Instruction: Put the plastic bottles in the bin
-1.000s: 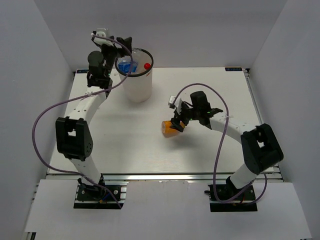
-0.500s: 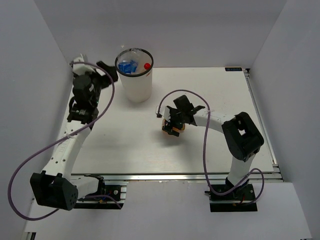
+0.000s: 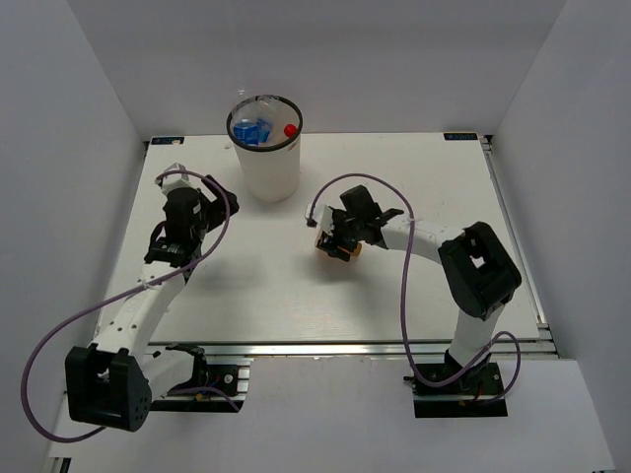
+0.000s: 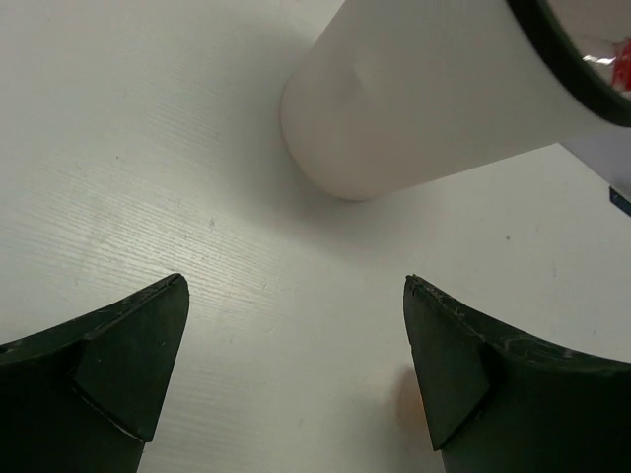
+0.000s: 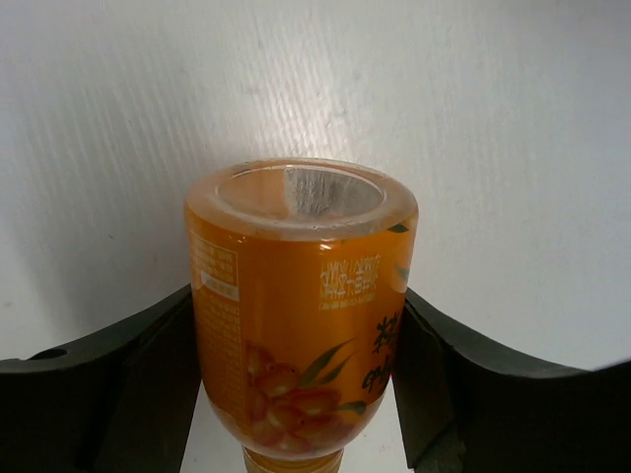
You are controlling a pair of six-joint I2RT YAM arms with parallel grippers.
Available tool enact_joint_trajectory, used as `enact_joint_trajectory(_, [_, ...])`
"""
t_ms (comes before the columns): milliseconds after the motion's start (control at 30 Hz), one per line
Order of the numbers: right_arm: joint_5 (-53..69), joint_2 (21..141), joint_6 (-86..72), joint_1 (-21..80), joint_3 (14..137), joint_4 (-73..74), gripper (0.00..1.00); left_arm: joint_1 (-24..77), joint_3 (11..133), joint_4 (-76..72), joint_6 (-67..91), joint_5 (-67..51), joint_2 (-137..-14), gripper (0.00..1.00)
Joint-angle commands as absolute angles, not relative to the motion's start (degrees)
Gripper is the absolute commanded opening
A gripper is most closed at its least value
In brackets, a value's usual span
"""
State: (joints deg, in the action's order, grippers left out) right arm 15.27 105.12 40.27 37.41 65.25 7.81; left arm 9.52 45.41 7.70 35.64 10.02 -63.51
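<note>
- Top external: bin (image 3: 268,177) at the back of the worktop (image 3: 414,296) holds bottles (image 3: 253,130); an orange bottle (image 3: 324,247) sits mid-worktop in the right tool (image 3: 339,244).
- Left wrist: left tool (image 4: 296,286) gapes wide, empty, near bin.
- Right wrist: fingers (image 5: 138,374) clamp the orange bottle's sides.

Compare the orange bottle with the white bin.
The orange bottle is small and lies on its side; the bin is far taller and wider and stands upright. The bottle is orange with a printed label; the bin is plain white with a thin black rim. The bottle sits between the right gripper's fingers; nothing touches the bin, which holds other bottles. Both are on the white table.
</note>
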Motion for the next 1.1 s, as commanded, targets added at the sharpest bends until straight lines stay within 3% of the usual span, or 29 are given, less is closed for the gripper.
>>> enact_joint_trajectory(0, [18.28,97.39,36.14,37.79,68.99,0.64,0.43,9.67,45.53,8.08,36.91,11.6,-59.77,0.98])
enact_joint_trajectory(133, [18.54,93.44,31.04,37.79,73.47,-6.4,0.41,9.67,45.17,9.4,36.83,15.02,-59.24,0.98])
enact_joint_trajectory(200, [20.38,92.03,28.32,37.88,75.58,-13.05,0.46,9.67,45.0,10.28,36.74,16.25,-59.15,0.98])
enact_joint_trajectory(333, [23.38,94.82,21.14,37.79,83.03,-21.68,0.45,9.67,42.72,9.06,36.3,16.08,-58.8,0.98])
enact_joint_trajectory(633, [11.69,121.6,4.66,37.79,118.44,-32.43,0.53,9.58,42.28,9.49,36.04,15.29,-59.85,0.98])
enact_joint_trajectory(733, [10.2,128.73,1.94,37.79,127.76,-34.97,0.51,9.67,41.84,9.14,35.25,15.73,-59.06,0.98])
enact_joint_trajectory(867, [8.62,134.55,0.36,37.88,131.3,-45.68,0.54,9.67,41.66,9.67,35.07,16.87,-58.54,0.98])
enact_joint_trajectory(1067, [8.69,141.32,-2.45,37.79,135.52,-48.87,0.58,9.67,41.13,9.58,34.45,17.75,-58.8,0.98])
